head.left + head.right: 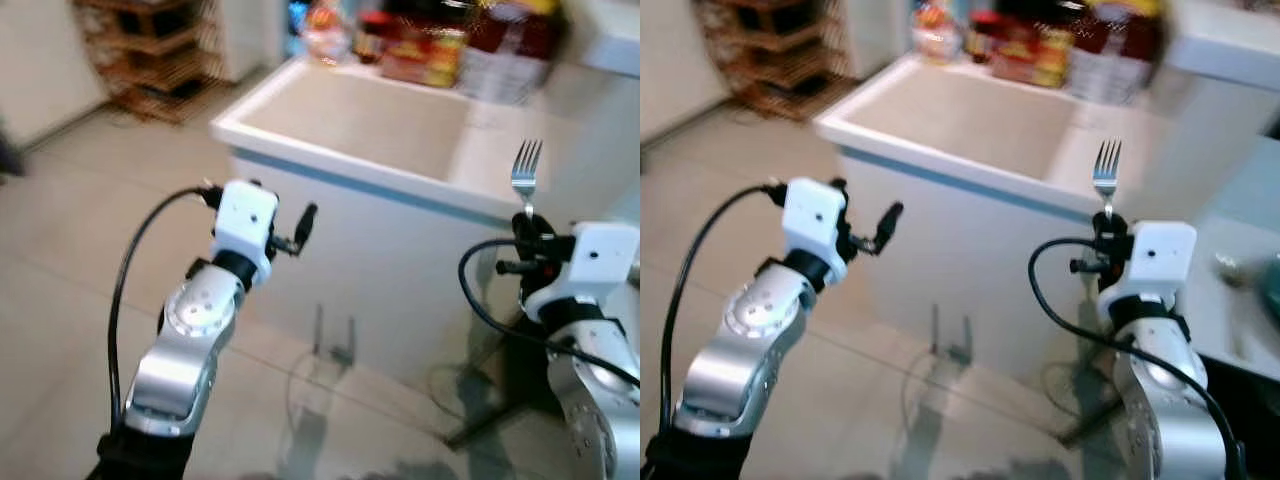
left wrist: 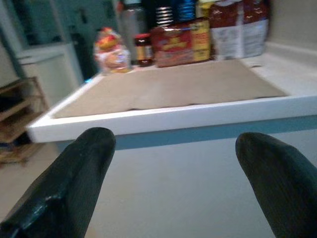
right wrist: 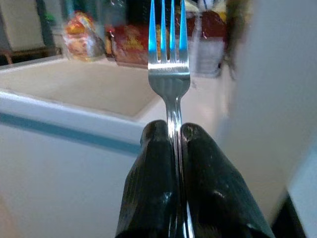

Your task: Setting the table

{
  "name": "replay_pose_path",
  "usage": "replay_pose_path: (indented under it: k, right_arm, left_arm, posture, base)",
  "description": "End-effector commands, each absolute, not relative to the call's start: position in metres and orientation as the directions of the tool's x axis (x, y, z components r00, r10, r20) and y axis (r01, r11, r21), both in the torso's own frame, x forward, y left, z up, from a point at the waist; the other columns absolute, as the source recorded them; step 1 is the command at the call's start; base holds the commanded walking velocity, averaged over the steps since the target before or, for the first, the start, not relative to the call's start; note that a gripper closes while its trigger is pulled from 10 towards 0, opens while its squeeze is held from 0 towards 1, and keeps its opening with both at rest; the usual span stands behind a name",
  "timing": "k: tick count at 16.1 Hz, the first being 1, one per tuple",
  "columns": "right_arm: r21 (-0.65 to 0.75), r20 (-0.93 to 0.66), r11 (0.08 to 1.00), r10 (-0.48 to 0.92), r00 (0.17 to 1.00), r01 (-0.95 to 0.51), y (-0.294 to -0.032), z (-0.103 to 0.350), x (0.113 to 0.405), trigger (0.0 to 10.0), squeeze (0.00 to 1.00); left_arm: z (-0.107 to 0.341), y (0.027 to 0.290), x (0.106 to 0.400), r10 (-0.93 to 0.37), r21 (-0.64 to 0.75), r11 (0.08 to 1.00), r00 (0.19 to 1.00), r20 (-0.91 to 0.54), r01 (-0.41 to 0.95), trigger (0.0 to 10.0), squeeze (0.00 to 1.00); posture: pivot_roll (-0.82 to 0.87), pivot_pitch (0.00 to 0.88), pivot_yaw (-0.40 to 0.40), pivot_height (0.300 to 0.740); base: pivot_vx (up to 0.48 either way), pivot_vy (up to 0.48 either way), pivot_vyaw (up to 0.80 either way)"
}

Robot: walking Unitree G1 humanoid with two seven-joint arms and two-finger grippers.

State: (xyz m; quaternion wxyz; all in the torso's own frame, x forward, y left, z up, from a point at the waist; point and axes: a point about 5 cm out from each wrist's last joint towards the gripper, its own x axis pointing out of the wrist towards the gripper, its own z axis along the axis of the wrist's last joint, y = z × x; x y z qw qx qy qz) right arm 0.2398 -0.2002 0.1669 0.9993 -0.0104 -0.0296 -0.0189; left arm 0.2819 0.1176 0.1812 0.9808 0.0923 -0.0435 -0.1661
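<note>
A fork [image 3: 169, 74] is gripped by its handle in the clenched right pincer [image 3: 173, 148] and held level, tines forward, in front of the white worktop [image 1: 330, 160]. The left pincer [image 2: 173, 173] is raised at the same height to the left, its fingers [image 2: 79, 173] spread wide with nothing between them. On the worktop a beige mat [image 2: 163, 89] is laid; behind it, blurred packets and jars [image 2: 173, 37] are lined up. A wooden rack [image 1: 150, 60] is seen on the floor beyond.
</note>
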Motion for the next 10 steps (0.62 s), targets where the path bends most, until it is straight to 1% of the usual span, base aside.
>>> replay_pose_path:
  k: [1, 9, 10]
  right_arm:
    - [-0.03, 0.069, 0.998, -0.062, 0.996, 0.064, -0.2041, 0.1699, 0.2414, 10.0, 0.0]
    - [-0.013, 0.087, 0.998, -0.059, 0.994, 0.06, -0.202, 0.1734, 0.2407, 10.0, 0.0]
    - [0.001, 0.108, 0.999, -0.051, 0.993, 0.051, -0.1996, 0.1754, 0.2392, 10.0, 0.0]
  left_arm:
    - [0.1846, 0.1169, 0.2825, -0.335, 0.203, 0.927, 0.94, 0.066, 0.316, 10.0, 0.0]
    - [0.187, 0.113, 0.2823, -0.357, 0.225, 0.916, 0.931, 0.075, 0.333, 10.0, 0.0]
    - [0.187, 0.112, 0.2822, -0.36, 0.225, 0.915, 0.93, 0.076, 0.335, 10.0, 0.0]
  posture:
    - [0.04, 0.081, -0.017, 0.74]
    - [0.04, 0.061, -0.016, 0.74]
    - [0.04, 0.057, -0.015, 0.74]
  base:
    - [0.0, -0.48, 0.0]
    - [0.0, -0.48, 0.0]
    - [0.0, -0.48, 0.0]
